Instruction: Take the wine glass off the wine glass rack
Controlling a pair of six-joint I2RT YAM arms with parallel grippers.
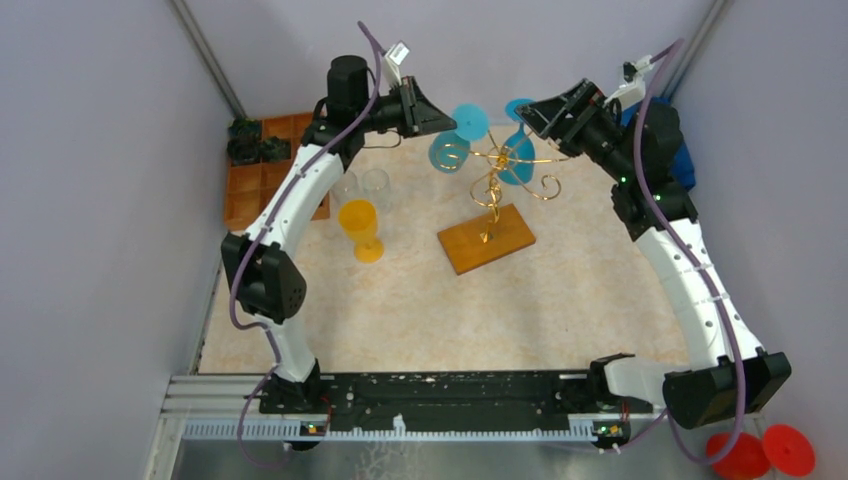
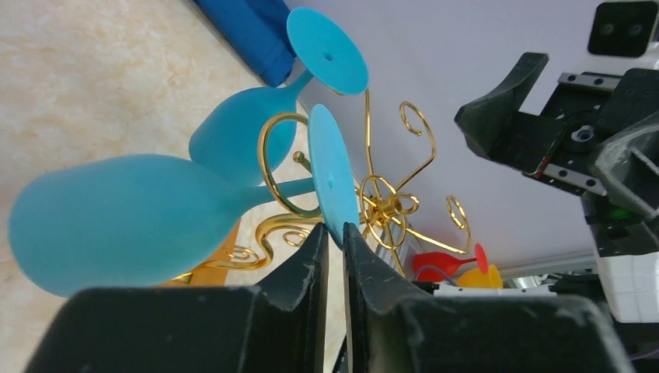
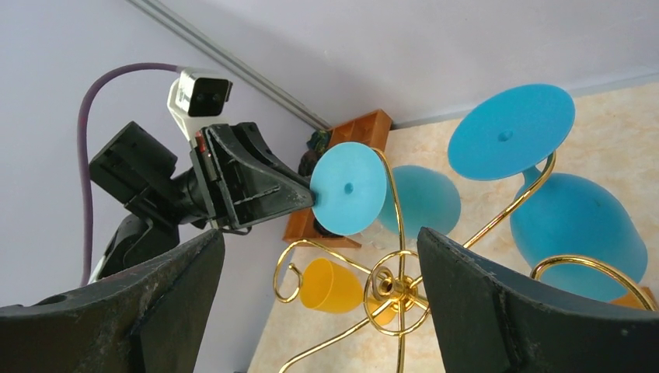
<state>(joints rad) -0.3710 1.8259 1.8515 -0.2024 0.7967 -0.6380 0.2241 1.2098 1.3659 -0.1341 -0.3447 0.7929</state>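
Left wrist view: left gripper (image 2: 334,233) narrowed to a slit, pinching the foot rim of the nearer blue wine glass (image 2: 116,221), which hangs on the wine glass rack (image 2: 381,206) near the far edge of the tabletop (image 1: 600,300). Right gripper (image 3: 319,241) wide, empty. Lift-off not yet done.

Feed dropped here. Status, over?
Left gripper nipping wine glass foot rim. Right gripper open over wine glass rack. Second blue glass hangs close beside.

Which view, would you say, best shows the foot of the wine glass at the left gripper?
Right wrist: the blue foot faces it as a full disc. Left wrist sees it obliquely; top external, small.
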